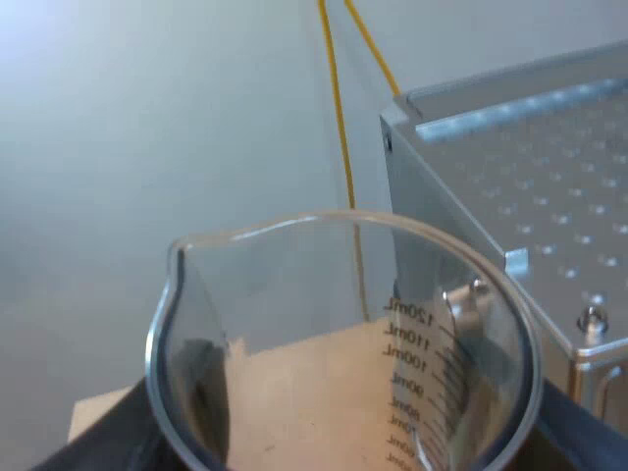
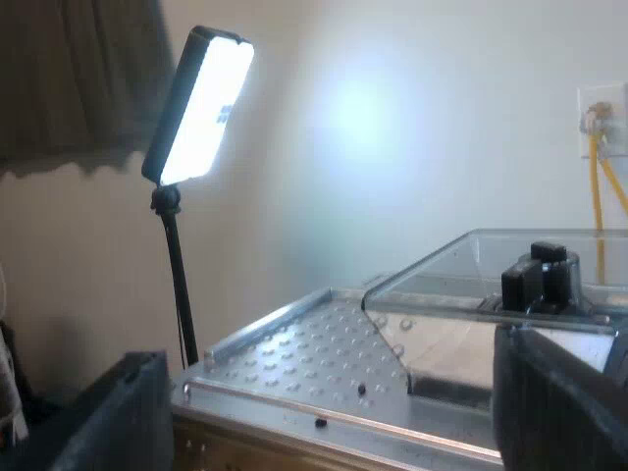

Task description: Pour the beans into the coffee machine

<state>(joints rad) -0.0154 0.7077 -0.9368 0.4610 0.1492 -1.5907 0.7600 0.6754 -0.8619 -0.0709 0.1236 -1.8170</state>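
Two black fingers of the left gripper (image 1: 343, 437) close on a clear measuring glass with printed millilitre marks (image 1: 294, 334), one finger (image 1: 108, 446) at each side of its wall, so the glass is gripped. The measuring glass is held upright or nearly so, its pouring lip turned away from the silver espresso machine (image 1: 510, 186), and it sits off the machine, just beside the edge of the perforated metal top plate (image 1: 549, 167) and near one of that plate's corners. Whether it touches the machine's side cannot be told. Yellow cables (image 1: 337, 108) run down the wall beyond that corner. In the right wrist view the right gripper (image 2: 343, 412) has its fingers (image 2: 123, 417) spread wide apart, holding nothing, level with the top plate's near edge. The transparent bean hopper (image 2: 461, 280) stands on the machine's top at the plate's right side in that view, with a black knob (image 2: 538, 278) at its lid. A lit light panel on a thin black stand (image 2: 199, 106) stands beyond the plate's corner.
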